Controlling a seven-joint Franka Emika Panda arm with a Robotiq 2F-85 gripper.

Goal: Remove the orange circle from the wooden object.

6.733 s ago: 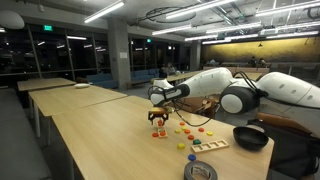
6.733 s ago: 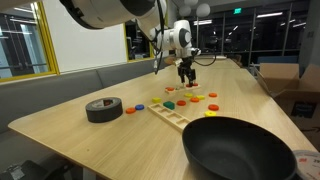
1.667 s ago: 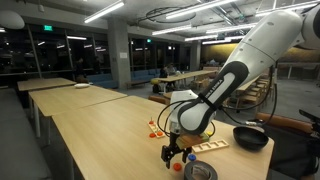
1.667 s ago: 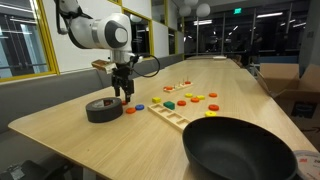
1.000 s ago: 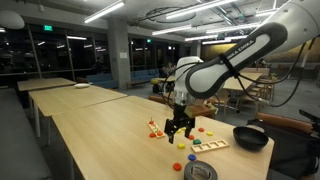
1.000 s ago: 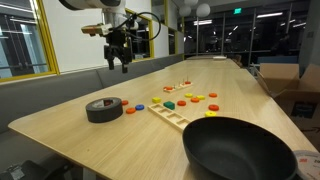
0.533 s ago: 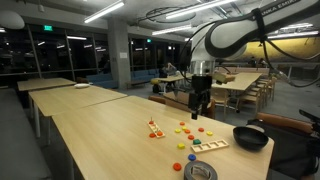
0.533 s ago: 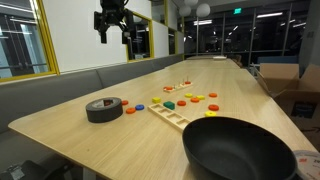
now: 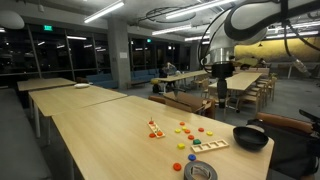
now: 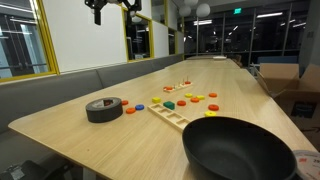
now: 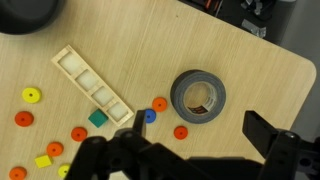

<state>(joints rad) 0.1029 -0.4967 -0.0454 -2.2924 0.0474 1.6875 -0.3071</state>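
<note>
Wrist view looks straight down on the table (image 11: 250, 60): your gripper (image 11: 205, 165) has its jaws spread wide, with nothing between them. You'll find the orange circle (image 11: 180, 132) lying flat on the wood just beside the tape roll (image 11: 198, 95), near the table's rounded corner. A blue disc (image 11: 149, 115) sits close by, at the end of the pale tray (image 11: 92, 80). In an exterior view the wooden object (image 9: 154, 128) lies flat, well apart from them and farther from the table's end edge; its peg is too small to judge.
</note>
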